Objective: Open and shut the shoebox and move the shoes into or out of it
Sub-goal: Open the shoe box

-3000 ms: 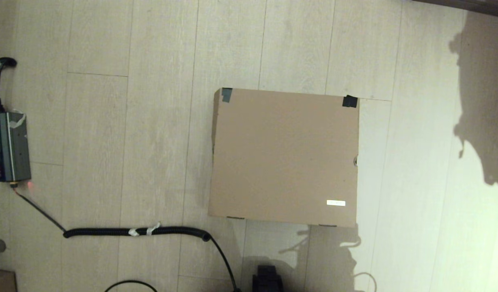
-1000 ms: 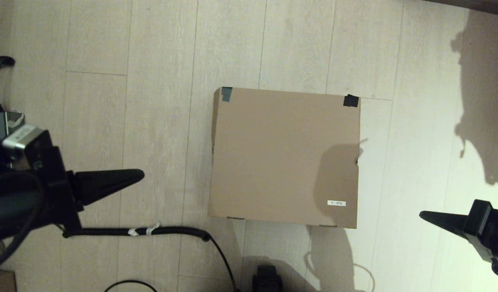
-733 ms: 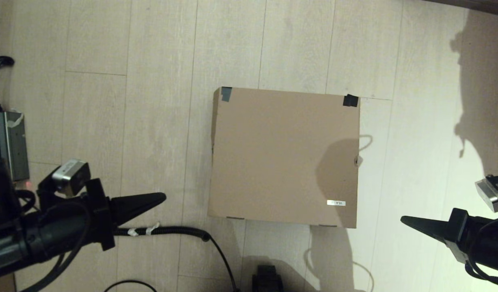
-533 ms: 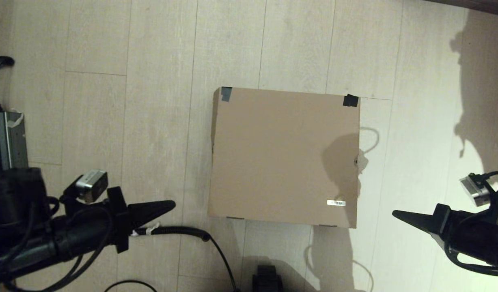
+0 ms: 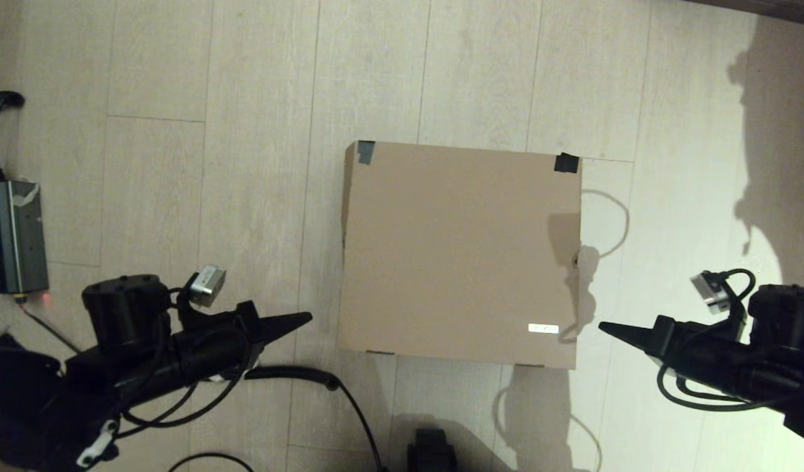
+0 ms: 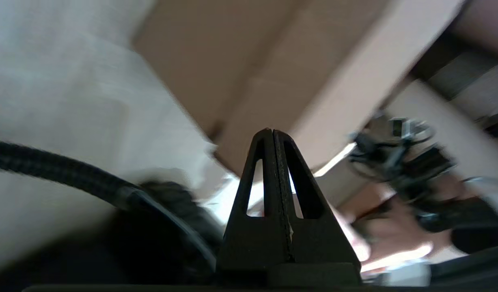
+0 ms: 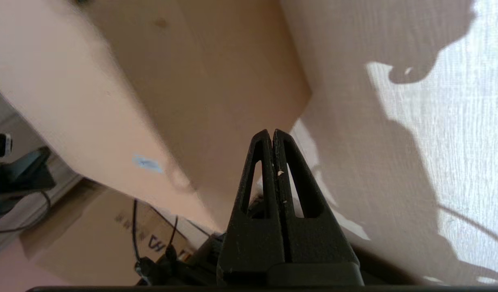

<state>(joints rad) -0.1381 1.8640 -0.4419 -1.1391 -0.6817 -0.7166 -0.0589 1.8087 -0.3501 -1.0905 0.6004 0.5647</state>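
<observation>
While the plain brown cardboard shoebox [image 5: 459, 252] sits closed at centre frame on the floor, the left gripper [image 5: 303, 319] at lower left and right gripper [image 5: 605, 327] at lower right, both jaws pressed together, should probably slide under the lid's near-edge corners and lift evenly.

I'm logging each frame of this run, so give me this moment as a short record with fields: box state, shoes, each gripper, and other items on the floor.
shoebox: lid closed, flat on the wooden floor, white label near its right front corner
shoes: none in view
left gripper: fingers shut, pointing at the box's left front corner, apart from it
right gripper: fingers shut, pointing at the box's right front corner, apart from it
other items: grey electronic device at far left; black coiled cable in front of the box
</observation>
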